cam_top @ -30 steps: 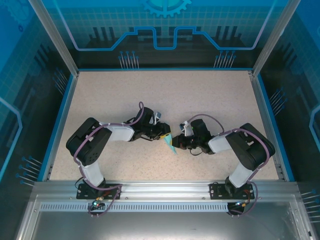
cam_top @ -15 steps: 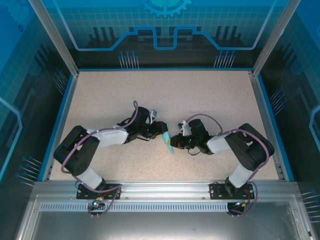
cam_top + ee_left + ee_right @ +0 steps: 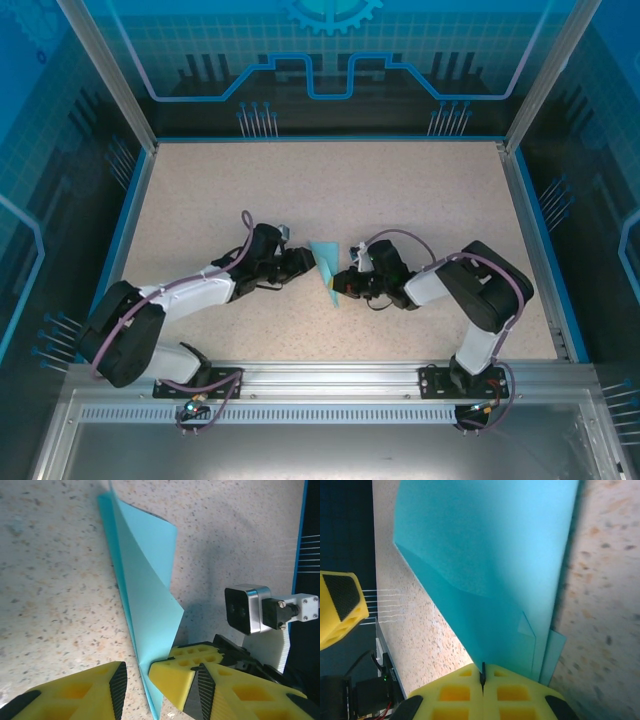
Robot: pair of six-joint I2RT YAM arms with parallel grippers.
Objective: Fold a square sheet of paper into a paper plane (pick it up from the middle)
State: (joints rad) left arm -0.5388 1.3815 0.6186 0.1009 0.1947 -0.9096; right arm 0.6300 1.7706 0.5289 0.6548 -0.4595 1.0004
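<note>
The paper plane (image 3: 325, 264) is a narrow cyan-blue folded dart, standing on edge on the speckled table between both grippers. My right gripper (image 3: 341, 283) is shut on its near end; in the right wrist view the fingers (image 3: 445, 695) of the right gripper (image 3: 482, 679) meet on the paper plane (image 3: 485, 555). My left gripper (image 3: 304, 264) stands open just left of it. In the left wrist view the paper plane (image 3: 145, 590) rises between the spread pads of the left gripper (image 3: 160, 692), with the right gripper's yellow fingertips (image 3: 172, 676) pinching it.
The right wrist's camera block (image 3: 246, 609) sits close behind the paper. One left finger (image 3: 340, 605) shows at the side in the right wrist view. A blue rim (image 3: 128, 215) and a metal rail (image 3: 320, 375) bound the speckled table (image 3: 330, 190).
Both grippers and the paper have shifted left. The left arm has stretched out low, its elbow dropping toward the near left corner.
</note>
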